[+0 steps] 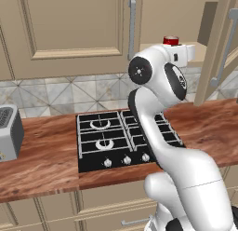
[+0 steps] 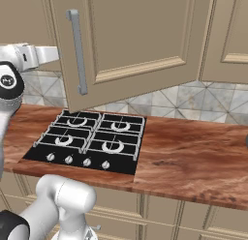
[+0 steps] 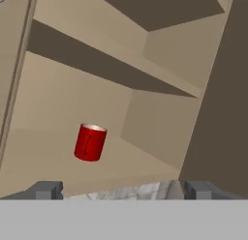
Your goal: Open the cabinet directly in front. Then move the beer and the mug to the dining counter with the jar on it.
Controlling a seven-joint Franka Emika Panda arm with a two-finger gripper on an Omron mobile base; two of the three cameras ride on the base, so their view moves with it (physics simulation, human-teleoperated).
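Inside the cabinet (image 3: 160, 123) | mug (image 3: 90, 142) is seen upright on the lower shelf, ahead of the gripper (image 3: 121, 189) | jaws are held wide apart, nothing gripped | risk: mug toppled if approached off-centre, or swung-out door (image 2: 140, 45) clipped.

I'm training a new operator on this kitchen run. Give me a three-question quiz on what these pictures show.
1. True or false: the right door of the cabinet stands open.
2. What sits on the cabinet shelf ahead of the gripper? A) beer bottle B) red mug C) jar
3. Fill in: on the worktop below lies a black ____, and at its left end stands a grey toaster.

Key: 1 true; 2 B; 3 hob. The gripper is open and holds nothing, with the mug apart from its fingertips.
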